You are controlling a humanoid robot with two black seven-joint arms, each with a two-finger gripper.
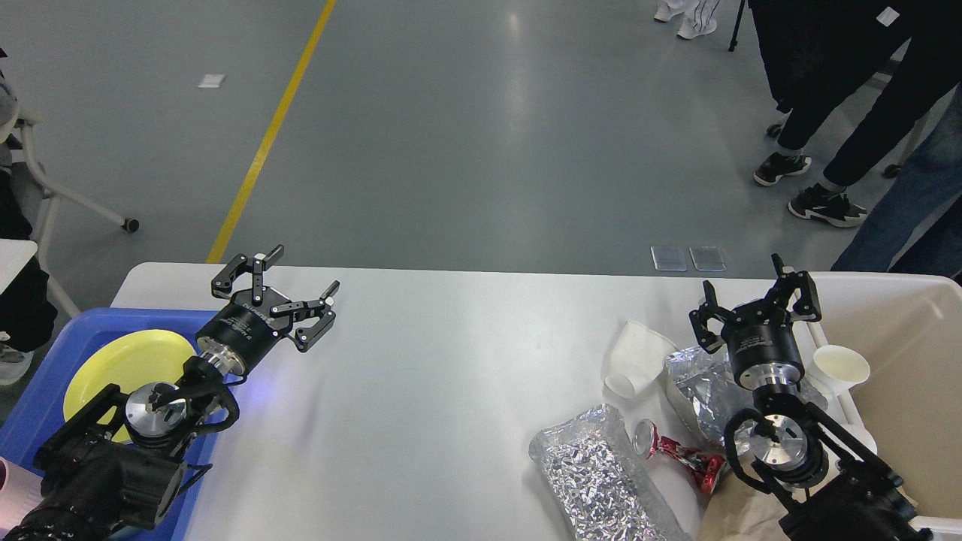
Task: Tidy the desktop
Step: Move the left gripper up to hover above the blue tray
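The white desktop spans the head view. My left gripper is open and empty above its left part, beside the blue tray. My right gripper is open and empty above the litter at the right: a tipped white paper cup, a crumpled silver foil bag, a flat foil packet and a crushed red can. Another white cup sits at the edge of the beige tub.
A yellow plate lies in the blue tray. Brown paper shows at the table's front right. People's legs stand on the grey floor beyond the table at the far right. A chair frame stands at the far left.
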